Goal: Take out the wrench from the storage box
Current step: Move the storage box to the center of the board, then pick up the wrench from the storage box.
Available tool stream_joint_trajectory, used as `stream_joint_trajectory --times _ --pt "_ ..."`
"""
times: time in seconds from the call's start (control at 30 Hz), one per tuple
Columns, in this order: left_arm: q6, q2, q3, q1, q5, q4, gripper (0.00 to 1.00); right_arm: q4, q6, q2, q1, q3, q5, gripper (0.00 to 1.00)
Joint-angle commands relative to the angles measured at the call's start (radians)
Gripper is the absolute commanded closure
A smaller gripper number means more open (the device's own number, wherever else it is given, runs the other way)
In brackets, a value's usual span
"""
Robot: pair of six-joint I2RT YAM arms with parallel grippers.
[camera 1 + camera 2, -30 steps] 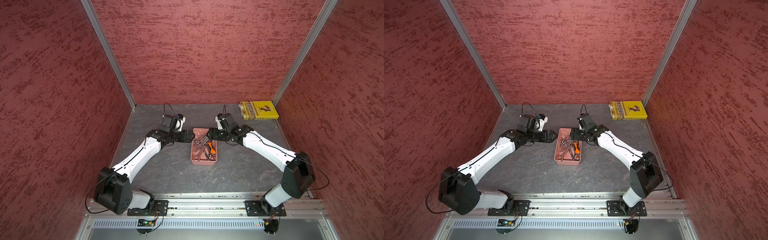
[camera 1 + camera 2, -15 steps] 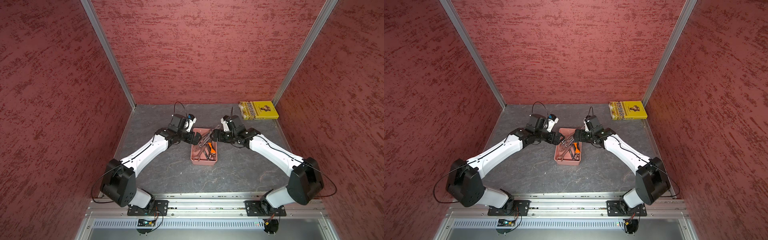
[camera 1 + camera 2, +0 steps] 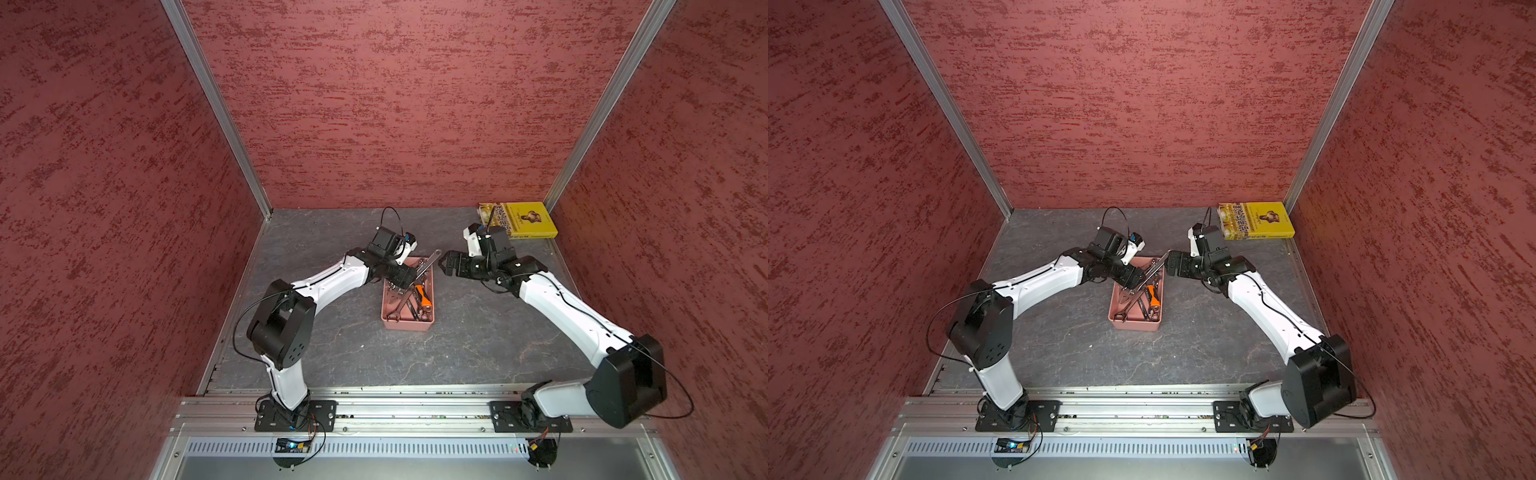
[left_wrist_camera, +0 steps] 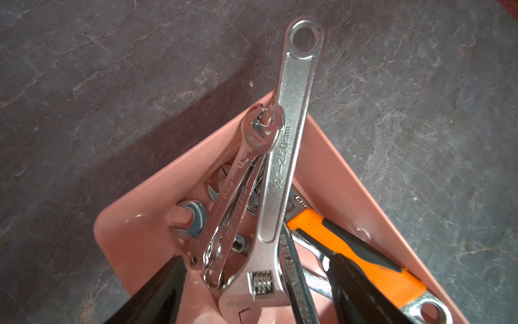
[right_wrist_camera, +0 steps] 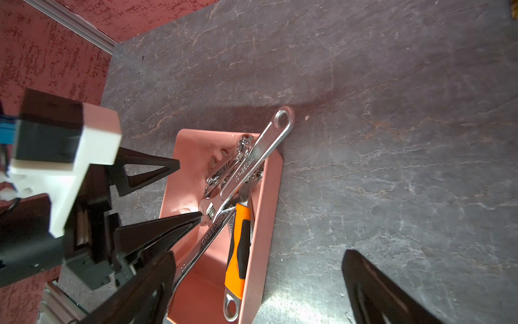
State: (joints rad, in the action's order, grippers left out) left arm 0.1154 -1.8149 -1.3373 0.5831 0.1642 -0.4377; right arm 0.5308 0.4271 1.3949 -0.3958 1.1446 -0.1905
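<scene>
With our left tool [image 4: 255, 269] open astride the long chrome adjustable wrench [image 4: 283, 157] lying atop smaller spanners [image 4: 193, 221] in the salmon-pink plastic storage box [image 4: 344, 179], we should close squarely and lift straight.

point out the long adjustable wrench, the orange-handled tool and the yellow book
long adjustable wrench [image 4: 288, 134]: left wrist view, middle of handle
orange-handled tool [image 5: 241, 214]: right wrist view, orange grip
yellow book [image 3: 525, 218]: in a top view, cover

Open desk [image 3: 332, 353] lies near and left of the storage box [image 3: 407, 326]. Inside it, tangled tools [image 3: 411, 305] leave little room; the long wrench [image 3: 429, 261] juts over the far right corner. A yellow book [image 3: 523, 220] fills the desk's far right corner.
</scene>
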Motion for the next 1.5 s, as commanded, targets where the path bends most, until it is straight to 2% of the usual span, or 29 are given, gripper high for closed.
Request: stream_joint_trajectory --times 0.0,0.4,0.93,1.37,1.47 --pt "0.027 -0.035 -0.038 -0.002 -0.051 0.032 0.24 0.025 -0.024 -0.018 0.009 -0.02 -0.003 0.02" --pt "0.072 -0.144 -0.114 -0.016 -0.068 0.018 0.45 0.012 -0.024 -0.026 0.026 -0.036 -0.014 0.02" --pt "0.106 -0.235 -0.149 -0.027 -0.043 0.003 0.55 -0.001 -0.015 -0.016 0.031 -0.043 -0.033 0.02" --pt "0.102 -0.261 -0.18 -0.04 0.044 -0.024 0.71 -0.012 -0.012 -0.005 0.032 -0.035 -0.053 0.02" --pt "0.092 -0.247 -0.171 -0.045 0.049 -0.027 0.72 -0.014 -0.01 -0.003 0.032 -0.033 -0.053 0.02"
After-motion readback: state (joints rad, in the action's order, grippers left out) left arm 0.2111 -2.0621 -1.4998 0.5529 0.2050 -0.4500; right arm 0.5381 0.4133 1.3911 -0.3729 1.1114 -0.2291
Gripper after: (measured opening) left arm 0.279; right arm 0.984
